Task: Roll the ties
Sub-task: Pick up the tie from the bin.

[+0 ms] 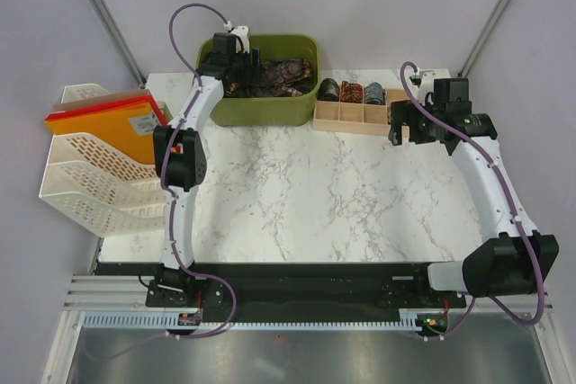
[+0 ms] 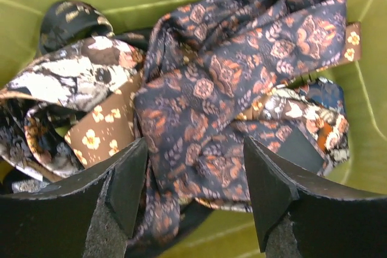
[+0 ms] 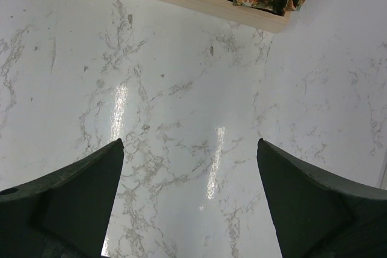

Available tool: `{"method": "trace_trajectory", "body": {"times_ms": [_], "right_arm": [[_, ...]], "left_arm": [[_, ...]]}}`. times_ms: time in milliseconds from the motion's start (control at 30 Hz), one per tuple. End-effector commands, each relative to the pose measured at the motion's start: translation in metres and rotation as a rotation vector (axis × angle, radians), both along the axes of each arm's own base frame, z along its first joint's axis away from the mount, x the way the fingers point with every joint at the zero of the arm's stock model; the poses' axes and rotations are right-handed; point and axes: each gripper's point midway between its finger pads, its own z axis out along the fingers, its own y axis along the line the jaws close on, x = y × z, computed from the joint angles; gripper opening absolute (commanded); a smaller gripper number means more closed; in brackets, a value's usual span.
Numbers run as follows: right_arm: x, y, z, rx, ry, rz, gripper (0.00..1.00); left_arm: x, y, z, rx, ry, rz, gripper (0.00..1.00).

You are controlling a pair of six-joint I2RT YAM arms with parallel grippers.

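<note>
Ties [image 2: 91, 83] lie tangled in a loose heap inside the green bin [image 1: 270, 112] at the back of the marble table [image 1: 315, 195], none of them laid out flat yet. A navy floral tie [image 2: 230, 89] sits on top, folded over brown and white-patterned ones. The left gripper [image 2: 193, 167] hangs just above this heap with its jaws spread wide on either side of the navy fabric, holding nothing. To the right of the bin, a wooden tray [image 1: 360, 120] already holds a few rolled ties [image 1: 351, 92]. The right gripper [image 3: 190, 167] hovers over bare marble beside the tray, also spread apart and empty. The main risk appears to be the tangle: a pinch here could catch two overlapping layers at once, so lifting may drag neighbouring ties over the bin wall, or the slick fabric may slip free if only a fold's edge is caught.
</note>
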Motion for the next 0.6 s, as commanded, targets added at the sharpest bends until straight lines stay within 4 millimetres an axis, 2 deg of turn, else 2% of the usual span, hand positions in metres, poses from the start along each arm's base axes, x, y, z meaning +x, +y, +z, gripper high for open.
{"method": "trace_trajectory", "body": {"times_ms": [0, 133, 267, 333, 567], "right_arm": [[0.010, -0.001, -0.001, 0.015, -0.006, -0.010, 0.98], [0.013, -0.001, -0.001, 0.017, -0.003, -0.013, 0.98], [0.014, -0.002, -0.003, 0.020, 0.005, -0.015, 0.98], [0.013, -0.002, -0.006, 0.022, 0.011, -0.014, 0.98], [0.014, -0.007, -0.011, 0.015, 0.024, -0.027, 0.98]], "left_arm": [[0.028, 0.004, 0.024, -0.013, -0.133, 0.033, 0.71], [0.035, 0.007, 0.008, 0.001, -0.132, 0.055, 0.71], [0.042, 0.012, 0.002, 0.013, -0.148, 0.085, 0.71], [0.045, 0.012, 0.001, 0.009, -0.160, 0.084, 0.71], [0.053, 0.005, -0.020, -0.015, -0.157, 0.065, 0.69]]}}
